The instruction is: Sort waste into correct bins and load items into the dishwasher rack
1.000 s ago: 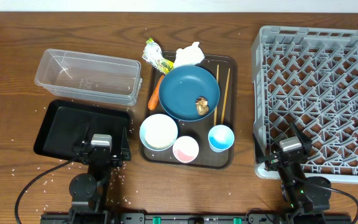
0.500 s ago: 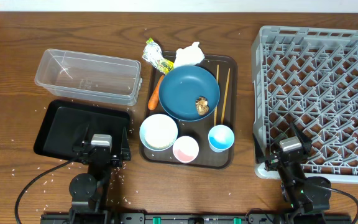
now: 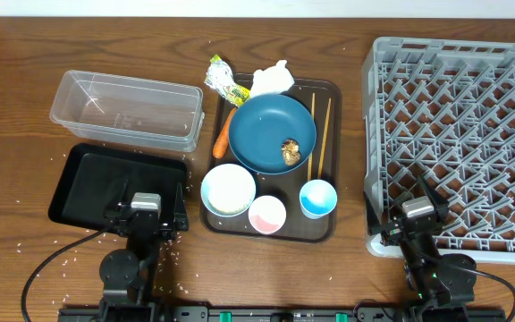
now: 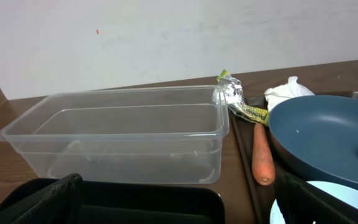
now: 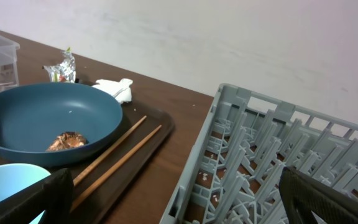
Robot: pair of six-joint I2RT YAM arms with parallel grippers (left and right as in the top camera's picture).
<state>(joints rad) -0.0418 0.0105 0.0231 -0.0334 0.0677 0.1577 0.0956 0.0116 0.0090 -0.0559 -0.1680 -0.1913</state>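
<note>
Carrot lies ahead-right of left pincer, long axis toward far edge of bench; left arm nearer. Left pincer and right pincer both apart, empty.

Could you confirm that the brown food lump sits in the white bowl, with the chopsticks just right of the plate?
Not quite: the overhead view shows the brown food lump on the dark-blue plate, not in the white bowl. The chopsticks do lie just right of the plate.
</note>
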